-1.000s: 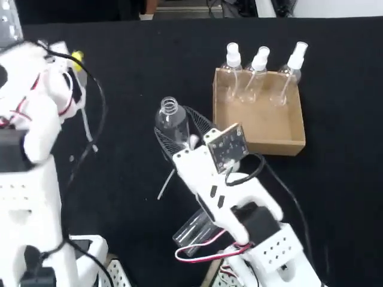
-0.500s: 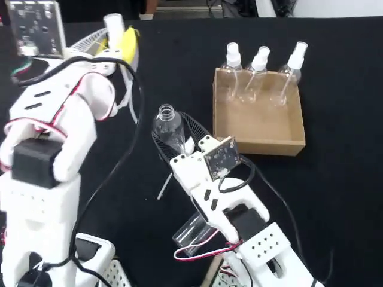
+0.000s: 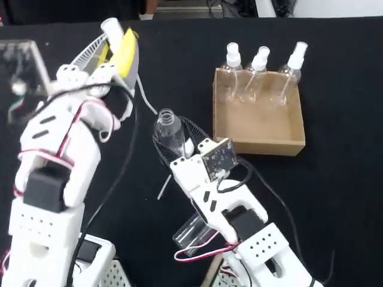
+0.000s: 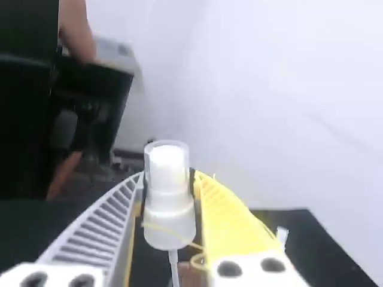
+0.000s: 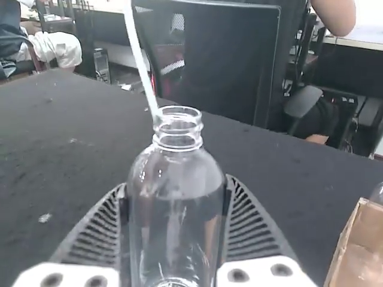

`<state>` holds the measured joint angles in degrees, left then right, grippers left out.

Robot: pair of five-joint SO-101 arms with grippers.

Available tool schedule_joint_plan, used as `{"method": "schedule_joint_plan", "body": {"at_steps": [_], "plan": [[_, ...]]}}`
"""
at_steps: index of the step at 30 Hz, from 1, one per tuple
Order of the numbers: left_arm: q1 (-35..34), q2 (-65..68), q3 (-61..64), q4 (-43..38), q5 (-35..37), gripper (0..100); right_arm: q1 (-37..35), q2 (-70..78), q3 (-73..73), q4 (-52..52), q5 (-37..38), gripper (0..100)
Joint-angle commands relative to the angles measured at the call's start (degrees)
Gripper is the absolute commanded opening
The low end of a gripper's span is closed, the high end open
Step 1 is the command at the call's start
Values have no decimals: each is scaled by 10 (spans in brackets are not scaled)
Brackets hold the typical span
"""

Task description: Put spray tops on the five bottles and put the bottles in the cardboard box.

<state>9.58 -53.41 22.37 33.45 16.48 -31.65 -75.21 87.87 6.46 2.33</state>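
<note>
Bottle (image 5: pixel 173 206), seemingly snug, inside right gripper (image 5: pixel 175 188)

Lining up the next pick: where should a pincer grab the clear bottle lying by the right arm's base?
The lying bottle: close across mid-body, coming straight down from above. It rests on its side on the black table, so both long flanks look free; the right arm overhangs one end.

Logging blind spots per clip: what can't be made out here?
High view: spare bottle, partly hidden under the right arm.
Right wrist view: whether the dip tube is inside the open bottle; rim hides its tip.
Left wrist view: spray top, lower tube cut off.
</note>
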Motion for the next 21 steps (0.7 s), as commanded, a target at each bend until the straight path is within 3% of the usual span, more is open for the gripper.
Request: {"method": "schedule_joint_plan", "body": {"at_steps": [1, 9, 18, 21], "plan": [[13, -67, 39, -54, 5, 30, -21, -9, 1, -15, -4, 11], [119, -106, 46, -15, -74, 30, -46, -9, 16, -15, -1, 11], [117, -110, 47, -15, -85, 30, -45, -9, 15, -15, 0, 11], [84, -105, 47, -23, -85, 30, -45, -9, 15, -15, 0, 11]]}}
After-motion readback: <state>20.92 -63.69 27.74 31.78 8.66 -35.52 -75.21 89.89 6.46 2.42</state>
